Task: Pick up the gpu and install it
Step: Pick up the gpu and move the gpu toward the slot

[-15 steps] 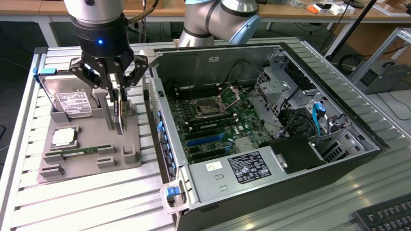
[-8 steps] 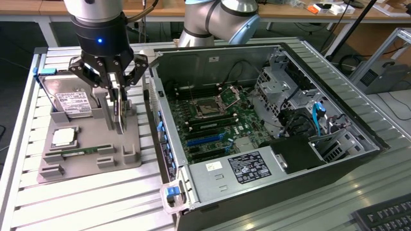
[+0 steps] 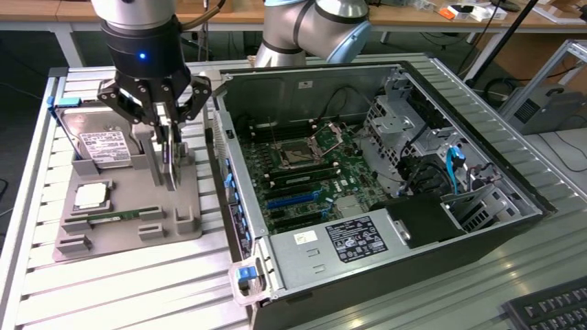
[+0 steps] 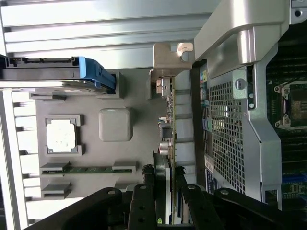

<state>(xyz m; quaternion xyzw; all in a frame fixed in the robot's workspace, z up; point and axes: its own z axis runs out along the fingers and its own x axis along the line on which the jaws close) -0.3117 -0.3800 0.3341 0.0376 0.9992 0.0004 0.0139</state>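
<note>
The gpu stands on edge in the grey holder tray, at the exterior view's left, beside the open PC case. My gripper is straight above it, with a finger pressed on each side of the card's upper edge. In the wrist view the gpu shows edge-on as a thin green board with components and a metal bracket end, and my gripper is shut on it, its black fingers flanking the card. Whether the card's lower edge is clear of the tray I cannot tell.
On the same tray lie a silver hard drive, a CPU and a narrow RAM stick. The case's motherboard is exposed, with blue slots near the power supply. A keyboard sits at the front right.
</note>
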